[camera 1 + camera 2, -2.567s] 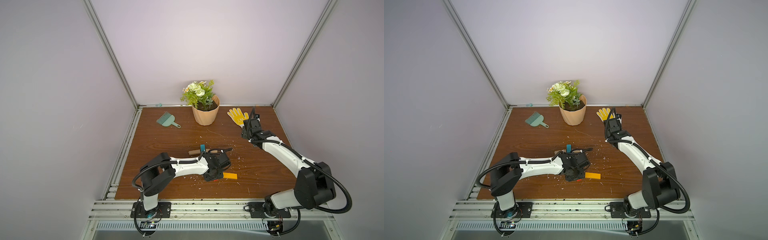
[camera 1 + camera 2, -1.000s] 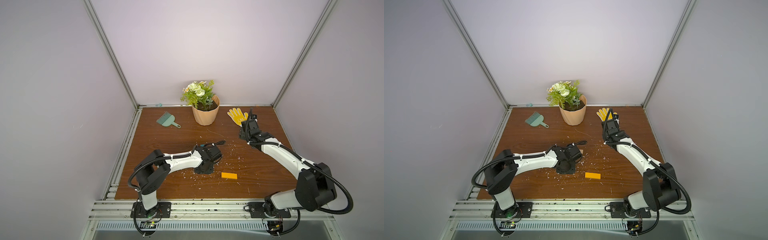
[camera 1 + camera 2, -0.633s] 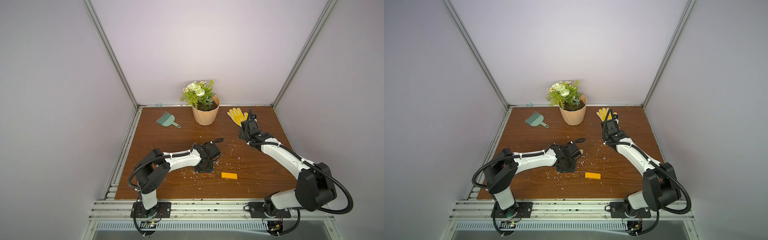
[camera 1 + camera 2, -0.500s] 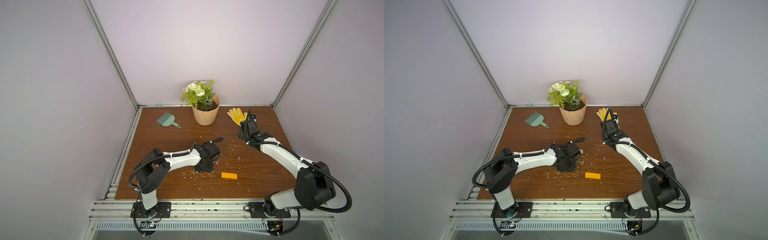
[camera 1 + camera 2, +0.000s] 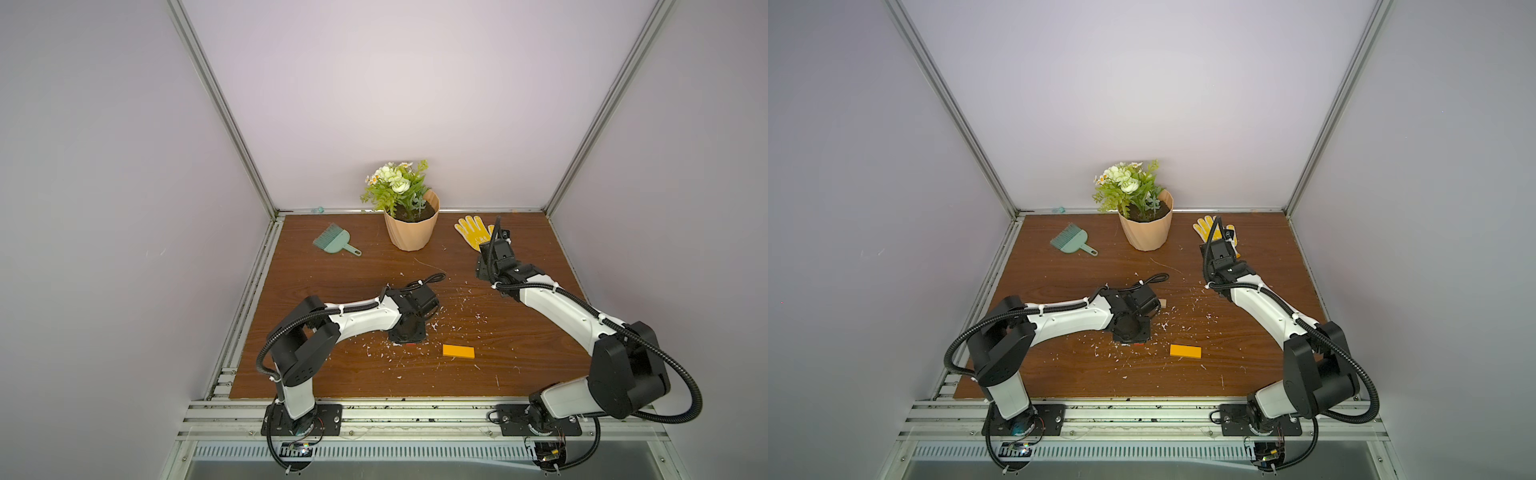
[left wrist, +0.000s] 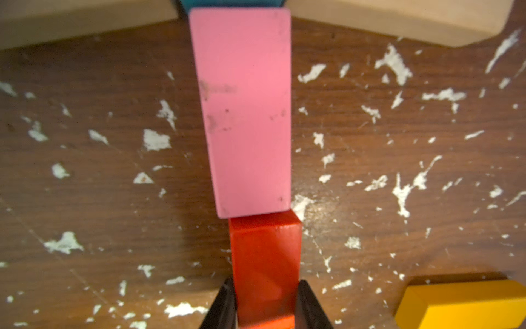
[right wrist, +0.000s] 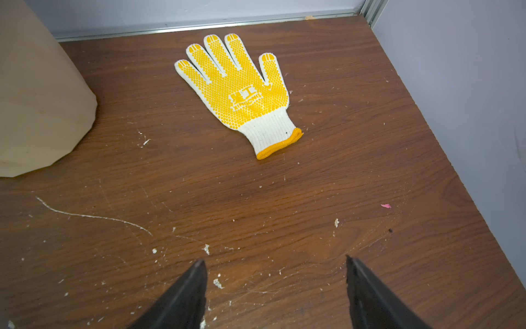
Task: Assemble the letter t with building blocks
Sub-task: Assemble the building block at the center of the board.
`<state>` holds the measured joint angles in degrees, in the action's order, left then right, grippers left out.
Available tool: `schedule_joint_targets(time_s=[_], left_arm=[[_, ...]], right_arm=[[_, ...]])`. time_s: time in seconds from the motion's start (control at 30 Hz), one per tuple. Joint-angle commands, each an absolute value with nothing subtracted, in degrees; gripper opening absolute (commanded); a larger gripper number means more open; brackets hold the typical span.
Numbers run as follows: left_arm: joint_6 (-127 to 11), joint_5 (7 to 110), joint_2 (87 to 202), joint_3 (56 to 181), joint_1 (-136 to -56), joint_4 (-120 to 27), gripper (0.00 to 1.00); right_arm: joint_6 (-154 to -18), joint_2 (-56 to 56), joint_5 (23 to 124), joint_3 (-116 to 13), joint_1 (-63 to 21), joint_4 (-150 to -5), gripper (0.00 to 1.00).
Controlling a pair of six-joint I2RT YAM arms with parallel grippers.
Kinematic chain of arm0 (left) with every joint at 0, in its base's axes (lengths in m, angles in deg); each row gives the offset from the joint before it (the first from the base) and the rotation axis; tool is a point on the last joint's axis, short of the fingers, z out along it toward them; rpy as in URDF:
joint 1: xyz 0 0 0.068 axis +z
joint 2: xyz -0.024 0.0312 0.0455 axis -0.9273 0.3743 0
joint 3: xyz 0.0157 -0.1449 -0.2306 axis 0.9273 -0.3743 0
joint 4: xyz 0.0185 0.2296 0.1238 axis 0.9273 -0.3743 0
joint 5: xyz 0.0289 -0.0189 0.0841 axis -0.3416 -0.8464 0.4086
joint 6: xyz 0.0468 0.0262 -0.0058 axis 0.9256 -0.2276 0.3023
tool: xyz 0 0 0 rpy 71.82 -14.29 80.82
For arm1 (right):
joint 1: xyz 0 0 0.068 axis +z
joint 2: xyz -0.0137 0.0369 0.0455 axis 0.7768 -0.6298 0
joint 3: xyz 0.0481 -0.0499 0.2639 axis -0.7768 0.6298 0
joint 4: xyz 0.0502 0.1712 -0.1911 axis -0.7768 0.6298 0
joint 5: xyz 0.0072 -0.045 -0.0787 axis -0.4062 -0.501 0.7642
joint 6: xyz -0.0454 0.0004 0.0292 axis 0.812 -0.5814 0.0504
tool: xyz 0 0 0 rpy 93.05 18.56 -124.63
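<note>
My left tool (image 6: pixel 266 302) is clamped on the red block (image 6: pixel 266 256), whose far end meets the pink block (image 6: pixel 244 111), slightly offset. Beyond the pink one sits the teal block (image 6: pixel 232 3), with tan blocks (image 6: pixel 398 20) on both sides. The orange block (image 5: pixel 458 351) lies apart on the bench (image 5: pixel 519 374). My right tool (image 7: pixel 276 284) hangs spread and empty near the yellow glove (image 7: pixel 239 91).

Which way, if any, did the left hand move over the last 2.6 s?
Yes. In both top views the left hand slid left, away from the orange block, which stayed put.
</note>
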<state>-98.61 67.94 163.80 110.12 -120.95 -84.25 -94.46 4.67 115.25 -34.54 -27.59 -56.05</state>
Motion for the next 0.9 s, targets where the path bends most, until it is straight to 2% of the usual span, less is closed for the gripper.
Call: schedule_joint_targets(time_s=[0.0,0.57,0.63,0.8,0.87], left_arm=[[-98.4,71.3,166.7,108.3,-119.6,-87.3,0.18],[-98.6,71.7,167.3,107.9,-119.2,-87.9,0.2],[-98.7,71.9,167.2,107.9,-119.1,-87.9,0.25],[-98.8,71.8,167.2,108.0,-119.0,-88.0,0.53],[-98.9,71.7,167.3,108.0,-119.0,-88.0,0.6]], right_arm=[[-94.2,4.8,116.4,-36.7,-27.2,-56.6,0.79],[-94.1,4.6,116.8,-37.1,-26.6,-56.4,0.79],[-94.1,4.5,116.7,-37.0,-26.6,-56.7,0.79],[-94.0,4.2,116.6,-37.3,-26.5,-56.5,0.79],[-94.0,4.1,116.5,-37.2,-26.5,-56.5,0.79]])
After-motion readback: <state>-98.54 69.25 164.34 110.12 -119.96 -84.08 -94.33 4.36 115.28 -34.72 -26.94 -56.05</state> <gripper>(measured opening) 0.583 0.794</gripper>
